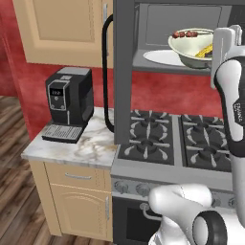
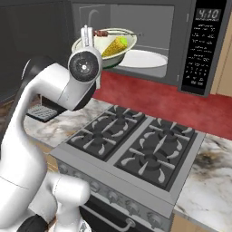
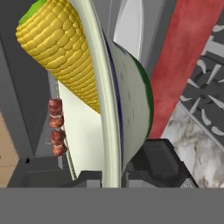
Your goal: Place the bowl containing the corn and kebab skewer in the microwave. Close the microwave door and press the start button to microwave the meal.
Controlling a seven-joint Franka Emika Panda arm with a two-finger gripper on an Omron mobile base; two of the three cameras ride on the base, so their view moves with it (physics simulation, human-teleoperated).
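The pale cream bowl hangs tilted at the mouth of the open microwave, just above and in front of its white round plate. The yellow corn lies inside the bowl. The kebab skewer rests across the rim. My gripper is shut on the bowl's near rim, one finger on each side of the wall. The microwave door stands swung open to the left, with its black handle facing out.
A black coffee machine stands on the marble counter left of the door. The gas stove lies directly under the microwave. The control panel is on the microwave's right side. Wooden cabinets hang at the upper left.
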